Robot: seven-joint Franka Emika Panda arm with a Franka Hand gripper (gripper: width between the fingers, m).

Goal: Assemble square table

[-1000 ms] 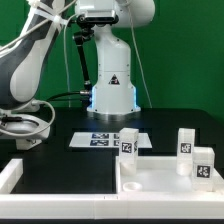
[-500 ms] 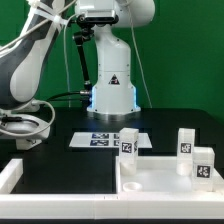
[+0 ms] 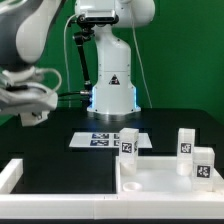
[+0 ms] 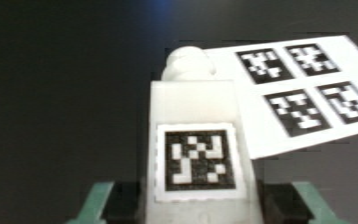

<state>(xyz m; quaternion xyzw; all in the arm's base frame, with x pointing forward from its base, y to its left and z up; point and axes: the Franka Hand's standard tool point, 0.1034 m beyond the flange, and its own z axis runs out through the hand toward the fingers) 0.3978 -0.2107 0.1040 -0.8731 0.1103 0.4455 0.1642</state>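
Observation:
In the wrist view my gripper [image 4: 202, 208] is shut on a white table leg [image 4: 201, 120]. The leg hangs between the two fingers [image 4: 101, 205] with its black-and-white tag toward the camera and its stub end pointing away. In the exterior view the held leg and the fingers show only in part. The square tabletop [image 3: 160, 182], a rimmed white slab, lies at the front right. One leg [image 3: 128, 143] stands behind its left corner, and two more legs [image 3: 186, 142] [image 3: 203, 165] stand at its right side.
The marker board [image 3: 108, 139] lies flat in front of the robot base [image 3: 112, 90] and shows in the wrist view [image 4: 309, 85] beyond the held leg. A white bar [image 3: 12, 176] edges the workspace at the front left. Cables hang at the exterior view's left.
The arm's links at the exterior view's left have swung upward. The three standing legs and the tabletop have not moved.

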